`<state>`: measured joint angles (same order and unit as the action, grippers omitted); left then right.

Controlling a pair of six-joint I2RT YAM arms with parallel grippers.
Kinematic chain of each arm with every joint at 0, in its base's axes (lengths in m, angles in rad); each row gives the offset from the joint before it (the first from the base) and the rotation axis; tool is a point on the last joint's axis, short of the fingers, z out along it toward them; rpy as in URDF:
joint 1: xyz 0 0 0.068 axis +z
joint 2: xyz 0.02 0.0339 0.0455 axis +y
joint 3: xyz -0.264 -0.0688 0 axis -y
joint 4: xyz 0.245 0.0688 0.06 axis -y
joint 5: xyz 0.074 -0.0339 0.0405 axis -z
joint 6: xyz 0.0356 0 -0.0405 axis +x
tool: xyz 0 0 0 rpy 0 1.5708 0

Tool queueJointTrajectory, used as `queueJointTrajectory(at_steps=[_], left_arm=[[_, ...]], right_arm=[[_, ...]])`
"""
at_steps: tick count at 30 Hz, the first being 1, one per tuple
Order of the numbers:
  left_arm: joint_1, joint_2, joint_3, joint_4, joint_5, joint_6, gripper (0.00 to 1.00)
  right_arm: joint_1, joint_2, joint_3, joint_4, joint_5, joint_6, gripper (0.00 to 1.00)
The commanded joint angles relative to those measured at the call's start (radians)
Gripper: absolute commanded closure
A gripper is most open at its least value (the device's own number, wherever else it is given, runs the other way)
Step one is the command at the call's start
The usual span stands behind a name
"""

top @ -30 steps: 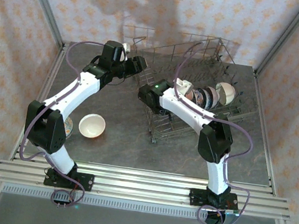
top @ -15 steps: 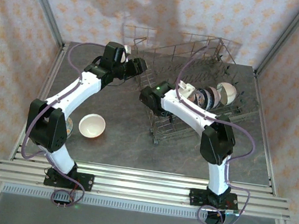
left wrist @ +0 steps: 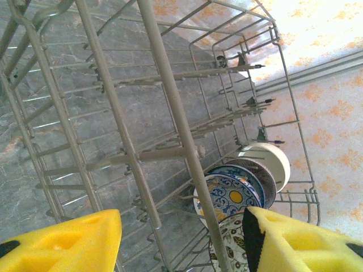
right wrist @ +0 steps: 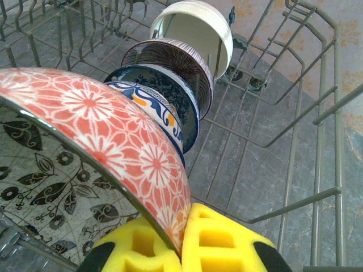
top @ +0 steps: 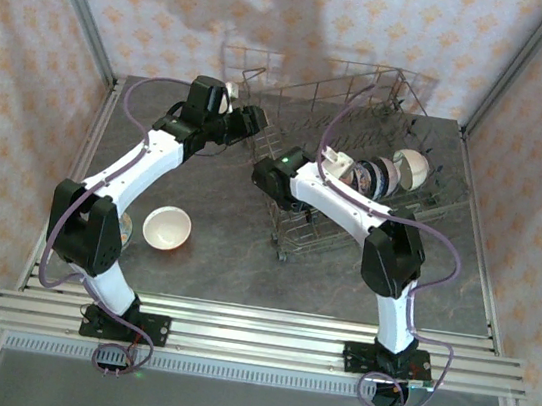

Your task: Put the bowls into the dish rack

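The grey wire dish rack (top: pixel 319 91) stands at the back of the table. Several bowls stand on edge in a row inside it, a white one (top: pixel 412 166) at the far end. My right gripper (top: pixel 329 161) reaches into the rack and is shut on the rim of an orange floral bowl (right wrist: pixel 113 124) with a leaf-patterned inside. This bowl leans against a blue patterned bowl (right wrist: pixel 164 96), a striped one (right wrist: pixel 170 59) and the white one (right wrist: pixel 193 28). My left gripper (top: pixel 250 119) is open at the rack's left side, with a rack wire (left wrist: pixel 170 113) between its fingers (left wrist: pixel 68 243). A cream bowl (top: pixel 168 227) sits on the table.
Another patterned bowl (top: pixel 125 229) peeks out from under the left arm's elbow near the table's left edge. Aluminium frame posts (top: pixel 77 4) and patterned walls close in the table. The rack's tall grid sides (right wrist: pixel 323 113) surround my right gripper.
The right arm and the rack's near corner shifted slightly to the right a second ago. Since then almost nothing has moved.
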<state>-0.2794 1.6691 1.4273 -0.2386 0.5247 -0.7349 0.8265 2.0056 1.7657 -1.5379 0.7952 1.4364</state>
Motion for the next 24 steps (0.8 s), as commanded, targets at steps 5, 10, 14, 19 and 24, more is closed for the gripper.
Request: queueJointTrajectory(at_steps=[5,10,14,19,24], left_arm=[[0.000,0.014,0.011,0.003,0.029,-0.002,0.41],[0.001,0.024,0.038,-0.011,0.044,0.005,0.41],[0.000,0.029,0.047,-0.011,0.047,0.006,0.41],[0.000,0.031,0.051,-0.015,0.052,0.005,0.41],[0.000,0.032,0.048,-0.016,0.052,0.004,0.41]], right_arm=[[-0.048,0.049,0.014,-0.242,0.114,-0.072,1.00],[-0.048,-0.014,0.076,-0.243,0.180,-0.153,1.00],[-0.049,-0.030,0.107,-0.243,0.207,-0.193,1.00],[-0.077,-0.028,0.084,-0.243,0.217,-0.212,1.00],[-0.099,-0.006,0.071,-0.242,0.234,-0.229,1.00]])
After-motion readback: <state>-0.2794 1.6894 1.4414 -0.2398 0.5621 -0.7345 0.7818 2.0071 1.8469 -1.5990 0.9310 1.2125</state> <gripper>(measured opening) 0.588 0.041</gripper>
